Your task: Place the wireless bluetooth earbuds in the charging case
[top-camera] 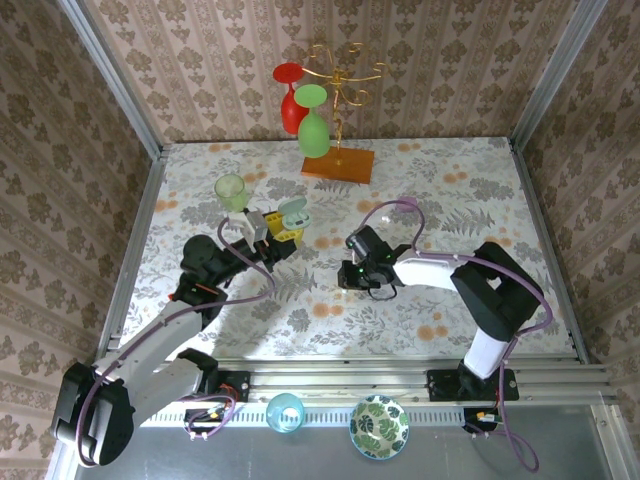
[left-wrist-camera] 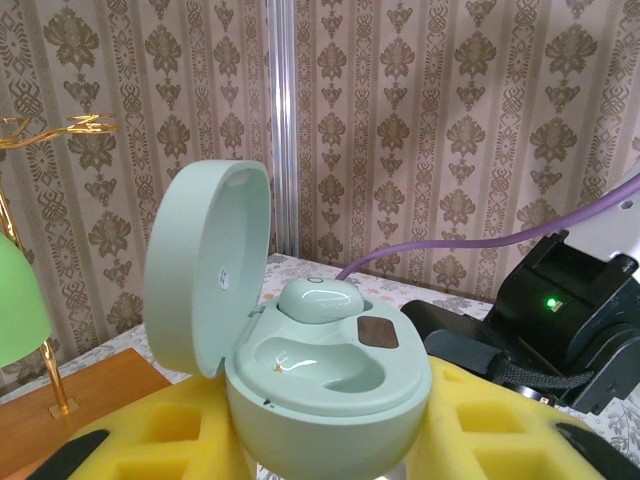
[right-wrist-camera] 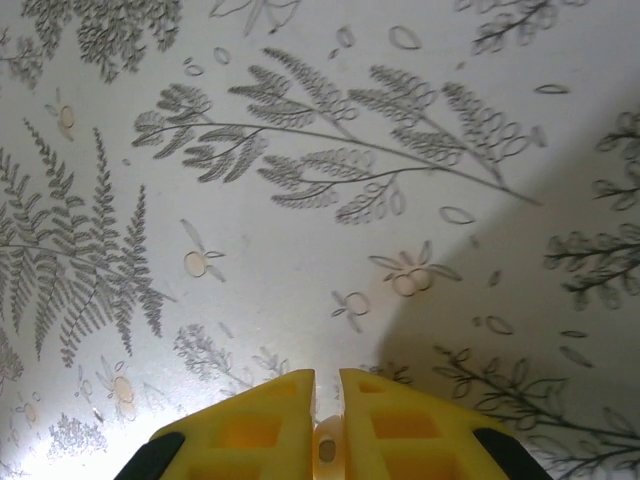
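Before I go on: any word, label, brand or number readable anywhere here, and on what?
None readable.
Tiny dark mark inside the open lid of the green charging case: too small to read.

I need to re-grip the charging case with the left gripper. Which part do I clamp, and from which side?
Clamp the charging case low on its body, beneath the rim, with the pads on opposite rounded flanks. Come in from the side away from the raised lid. The lid stands open and the empty well faces up beside the seated earbud, so a low grip covers neither.
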Robot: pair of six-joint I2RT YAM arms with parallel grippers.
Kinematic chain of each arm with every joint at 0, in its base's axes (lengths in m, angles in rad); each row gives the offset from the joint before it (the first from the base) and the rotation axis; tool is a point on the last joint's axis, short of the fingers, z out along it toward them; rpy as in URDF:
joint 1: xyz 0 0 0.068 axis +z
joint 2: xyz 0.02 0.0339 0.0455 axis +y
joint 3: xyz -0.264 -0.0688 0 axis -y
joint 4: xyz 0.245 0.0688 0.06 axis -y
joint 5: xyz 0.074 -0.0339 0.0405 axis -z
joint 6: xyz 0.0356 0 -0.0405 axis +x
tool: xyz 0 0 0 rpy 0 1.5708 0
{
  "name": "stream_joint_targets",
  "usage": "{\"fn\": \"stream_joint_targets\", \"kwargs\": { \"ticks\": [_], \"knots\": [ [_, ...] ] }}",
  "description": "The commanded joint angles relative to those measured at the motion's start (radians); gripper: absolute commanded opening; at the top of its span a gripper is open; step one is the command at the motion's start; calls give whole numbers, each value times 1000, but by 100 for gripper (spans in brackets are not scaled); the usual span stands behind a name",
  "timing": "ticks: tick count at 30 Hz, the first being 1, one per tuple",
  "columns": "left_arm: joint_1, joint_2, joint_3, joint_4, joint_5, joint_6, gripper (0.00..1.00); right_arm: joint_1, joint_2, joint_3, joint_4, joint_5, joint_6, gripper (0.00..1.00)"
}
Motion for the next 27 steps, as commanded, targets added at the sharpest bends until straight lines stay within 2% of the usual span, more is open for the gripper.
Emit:
{"fn": "stream_joint_targets", "kwargs": {
  "ticks": [1, 9, 14, 18, 23, 27],
  "knots": [
    [-1, 1, 8, 17, 0, 6, 23, -21, -1, -36, 26, 6, 1, 16],
    [-1, 21, 15, 22, 4, 2, 23, -35, -113, -45, -114, 156, -69, 38],
    [-3, 37, 18, 38, 8, -1, 23, -15, -192, -43, -170, 206, -88, 46],
    [-4, 43, 17, 44, 5, -4, 23, 37, -209, -39, -170, 202, -70, 45],
    [-4, 53, 15, 63, 9, -11, 22, 72, -152, -52, -107, 129, -19, 33],
    [-4, 39, 11, 54, 8, -9, 23, 96, -108, -46, -81, 94, -5, 31]
  ]
}}
